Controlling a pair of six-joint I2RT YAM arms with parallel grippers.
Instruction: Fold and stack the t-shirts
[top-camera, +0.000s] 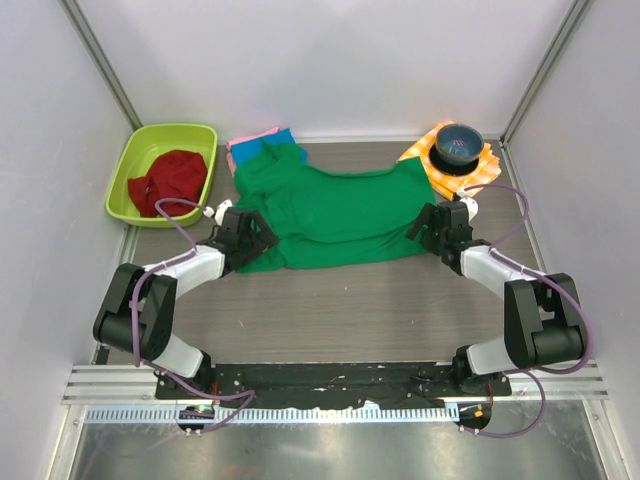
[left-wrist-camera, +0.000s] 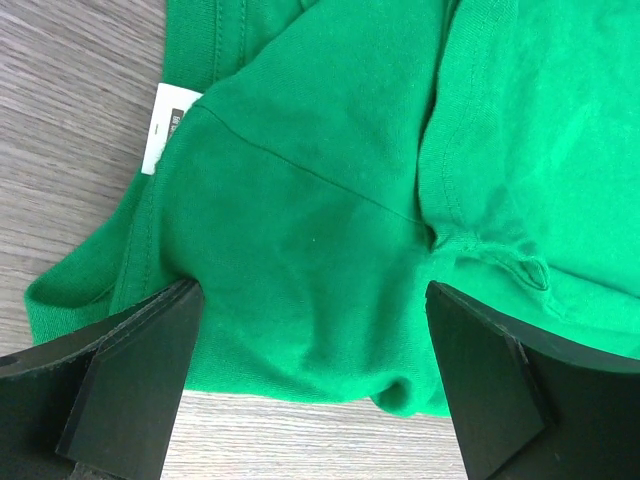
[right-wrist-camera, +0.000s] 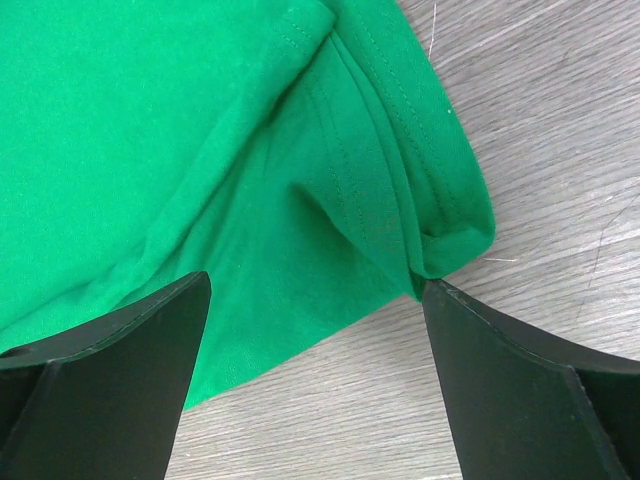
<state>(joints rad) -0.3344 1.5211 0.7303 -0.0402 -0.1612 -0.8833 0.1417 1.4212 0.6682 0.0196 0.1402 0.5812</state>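
The left hand (left-wrist-camera: 312, 300) and right hand (right-wrist-camera: 315, 290) are hanging wide open, holding nothing, each straddling an edge of the green t-shirt (top-camera: 330, 210) lying rumpled between them. Folding looks barely begun, with the pink t-shirt (top-camera: 248, 145) and blue t-shirt (top-camera: 285, 134) lying beyond the left hand.

Overhead; wrist close-ups on green t-shirt (top-camera: 330, 215)

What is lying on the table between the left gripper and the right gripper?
The green shirt lies there, reaching from the left gripper to the right gripper. The top view shows this.
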